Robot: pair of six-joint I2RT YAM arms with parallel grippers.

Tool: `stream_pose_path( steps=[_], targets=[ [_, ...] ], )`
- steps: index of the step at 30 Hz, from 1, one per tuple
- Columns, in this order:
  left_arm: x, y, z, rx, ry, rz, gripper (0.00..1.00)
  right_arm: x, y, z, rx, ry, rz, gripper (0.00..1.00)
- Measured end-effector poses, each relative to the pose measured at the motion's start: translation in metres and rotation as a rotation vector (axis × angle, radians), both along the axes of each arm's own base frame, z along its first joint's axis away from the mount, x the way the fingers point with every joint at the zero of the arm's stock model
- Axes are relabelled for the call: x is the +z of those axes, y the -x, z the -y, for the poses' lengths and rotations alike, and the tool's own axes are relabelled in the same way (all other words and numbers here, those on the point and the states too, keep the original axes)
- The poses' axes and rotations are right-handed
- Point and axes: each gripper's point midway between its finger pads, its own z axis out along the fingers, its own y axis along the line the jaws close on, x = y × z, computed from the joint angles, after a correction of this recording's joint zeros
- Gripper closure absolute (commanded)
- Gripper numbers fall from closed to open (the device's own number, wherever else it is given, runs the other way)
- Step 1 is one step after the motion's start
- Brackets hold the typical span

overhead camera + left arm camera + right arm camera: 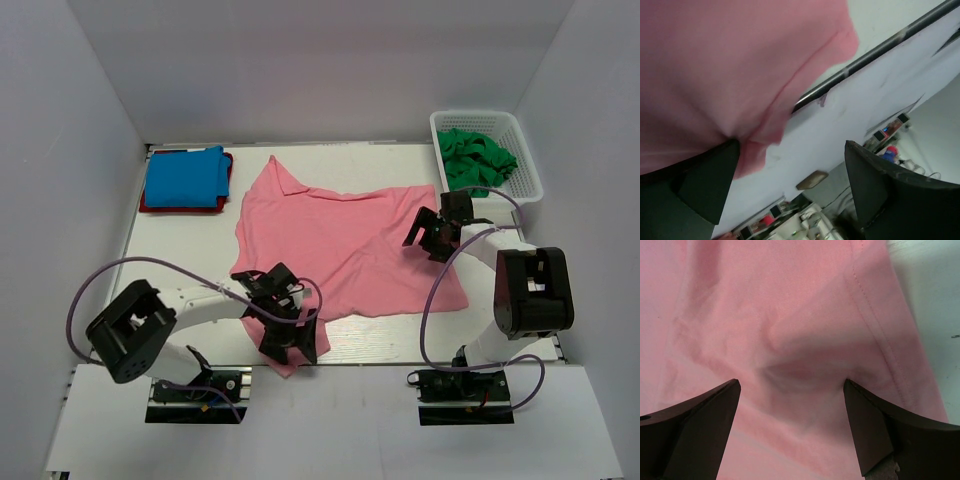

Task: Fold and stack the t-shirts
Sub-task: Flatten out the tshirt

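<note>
A salmon pink t-shirt [330, 235] lies spread across the middle of the table, wrinkled on its right side. A folded bright blue t-shirt [185, 178] rests on a red one [227, 185] at the back left. Dark green t-shirts [477, 160] fill the basket. My left gripper [287, 335] stands open over the pink shirt's near left corner [755, 145], by the table's front edge. Open too, my right gripper [437, 232] hovers just above the wrinkled pink cloth [790, 370] near the shirt's right hem. Neither holds anything.
The white lattice basket [522, 160] stands at the back right corner. White walls enclose the table on three sides. The table's metal front edge [865, 60] runs close to the left gripper.
</note>
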Motion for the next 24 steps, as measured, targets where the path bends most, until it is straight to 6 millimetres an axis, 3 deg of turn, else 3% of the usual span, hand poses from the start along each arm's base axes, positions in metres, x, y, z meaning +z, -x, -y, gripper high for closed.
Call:
stream_pose_path(
  steps=[8,11,15,18,21,24],
  targets=[
    [0.000,0.013,-0.042,-0.003,-0.184,0.005,0.01,0.000,-0.002,0.001,0.006,0.011,0.011,0.10],
    [0.027,-0.001,-0.039,-0.017,-0.239,0.032,0.01,0.005,-0.002,0.000,0.035,0.019,0.033,0.10],
    [0.094,-0.066,0.014,-0.020,-0.146,0.228,0.01,0.031,-0.006,-0.007,0.105,0.027,0.123,0.10],
    [0.137,-0.118,0.046,0.022,-0.083,0.418,0.01,0.070,-0.017,-0.019,0.175,0.041,0.242,0.10],
    [0.149,-0.161,0.043,0.110,-0.152,0.557,0.01,0.107,-0.034,-0.033,0.237,0.069,0.359,0.10],
    [0.131,-0.212,0.021,0.233,-0.276,0.630,0.01,0.123,-0.049,-0.044,0.269,0.121,0.411,0.10]
  ],
)
